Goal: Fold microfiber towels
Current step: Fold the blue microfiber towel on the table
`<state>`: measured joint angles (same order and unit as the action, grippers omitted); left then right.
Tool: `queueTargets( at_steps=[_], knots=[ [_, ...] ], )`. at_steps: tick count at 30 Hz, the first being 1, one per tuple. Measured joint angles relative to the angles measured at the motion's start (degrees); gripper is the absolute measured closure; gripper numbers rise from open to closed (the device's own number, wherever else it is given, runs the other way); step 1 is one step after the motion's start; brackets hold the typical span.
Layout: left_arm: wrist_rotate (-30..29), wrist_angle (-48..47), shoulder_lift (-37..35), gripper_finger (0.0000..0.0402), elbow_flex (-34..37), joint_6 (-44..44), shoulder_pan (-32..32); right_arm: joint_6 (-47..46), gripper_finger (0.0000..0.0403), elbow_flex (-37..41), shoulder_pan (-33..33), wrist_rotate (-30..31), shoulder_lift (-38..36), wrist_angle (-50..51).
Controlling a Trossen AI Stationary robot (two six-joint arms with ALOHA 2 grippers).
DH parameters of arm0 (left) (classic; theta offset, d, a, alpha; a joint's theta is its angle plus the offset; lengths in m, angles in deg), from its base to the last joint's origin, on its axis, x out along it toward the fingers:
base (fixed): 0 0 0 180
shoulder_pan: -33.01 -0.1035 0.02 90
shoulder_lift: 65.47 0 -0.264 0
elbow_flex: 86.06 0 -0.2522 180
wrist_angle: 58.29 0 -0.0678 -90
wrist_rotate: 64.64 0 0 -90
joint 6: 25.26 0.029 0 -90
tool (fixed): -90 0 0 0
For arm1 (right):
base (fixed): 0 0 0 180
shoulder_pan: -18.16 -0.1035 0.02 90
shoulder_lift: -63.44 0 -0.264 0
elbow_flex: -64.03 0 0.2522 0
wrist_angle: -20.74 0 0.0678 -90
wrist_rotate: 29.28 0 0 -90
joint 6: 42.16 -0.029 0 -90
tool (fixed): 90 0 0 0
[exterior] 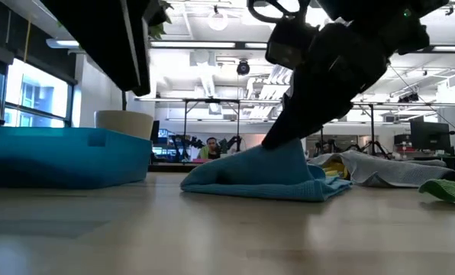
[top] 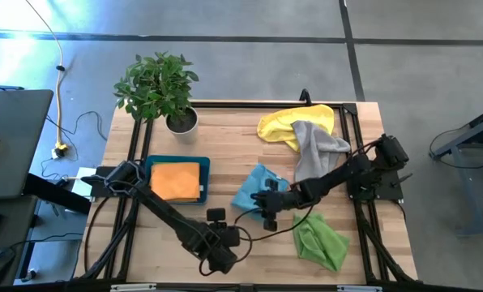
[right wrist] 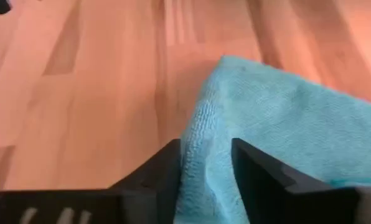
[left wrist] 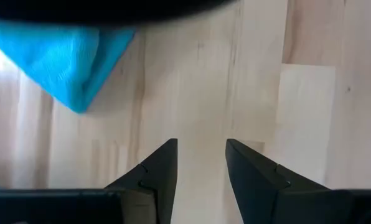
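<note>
— Beyond the wooden table (top: pixel 241 122) lay a grey floor, and the level camera saw a bright workshop with ceiling lights behind it. What lay on the wood?

— A potted plant (top: pixel 158 85) stood at the far left corner. Just in front of it sat a dark teal tray (top: pixel 152 165) with an orange towel (top: pixel 177 180) folded flat inside.

— And the other cloths?

— A yellow towel (top: pixel 284 123) was bunched at the far right, with a grey towel (top: pixel 316 146) draped partly over it. A lime green towel (top: pixel 321 240) lay crumpled near the front right. The light blue towel (top: pixel 254 188) sat about mid-table, heaped into a low mound.

— Which arm was working?

— The right one. It reached in from the right edge, and the right gripper (right wrist: pixel 207 163) was down on the light blue towel. From its wrist camera, a raised fold of that cloth stood between the two dark fingers, which were parted around it.

— The left arm?

— It stretched from the left side toward the front edge. The left gripper (left wrist: pixel 201 162) hung over bare wood, fingers parted with nothing between them. A corner of the light blue towel showed near it, apart from the fingers.
</note>
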<state>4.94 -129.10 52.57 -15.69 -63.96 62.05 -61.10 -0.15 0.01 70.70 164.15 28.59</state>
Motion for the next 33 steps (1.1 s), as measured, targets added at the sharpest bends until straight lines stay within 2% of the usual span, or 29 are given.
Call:
queueTargets(
  at_steps=[2, 7, 9, 13, 15, 22, 27, 33],
  knots=[
    [0.0, 0.0, 0.0, 0.0275, 0.0, -4.0, 0.0, 3.0, 0.0248, 0.0, 0.7, -2.5, -0.4, 0.7],
    [1.4, -0.1, 0.0, 0.0275, 0.0, -12.9, -0.5, 20.4, 0.0237, -0.1, 1.5, -7.1, -1.9, 7.5],
    [2.9, 0.1, 0.0, 0.0275, 0.0, -15.0, -1.0, 26.7, 0.0239, -0.1, 1.4, -6.0, -2.6, 11.6],
    [4.2, 1.2, 0.0, 0.0275, 0.0, -17.3, -2.2, 34.9, 0.025, -0.1, 1.7, 0.5, -3.1, 15.8],
    [5.1, 2.2, 0.0, 0.0275, 0.0, -17.6, -3.0, 36.6, 0.0255, -0.1, 2.0, 3.1, -3.5, 16.3],
    [10.4, 3.2, 0.0, 0.0275, 0.0, -15.0, -6.5, 36.2, 0.0265, -3.6, 2.0, 3.4, -8.4, 26.6],
    [10.8, 3.5, 0.0, 0.0275, 0.0, -11.5, -7.9, 35.9, 0.0265, -3.9, 3.2, 3.3, -9.9, 22.5],
    [10.7, 5.1, -0.1, 0.0275, 0.0, -10.6, -8.1, 37.5, 0.0265, -3.8, 7.0, 1.4, -5.2, 17.5]
  ],
)
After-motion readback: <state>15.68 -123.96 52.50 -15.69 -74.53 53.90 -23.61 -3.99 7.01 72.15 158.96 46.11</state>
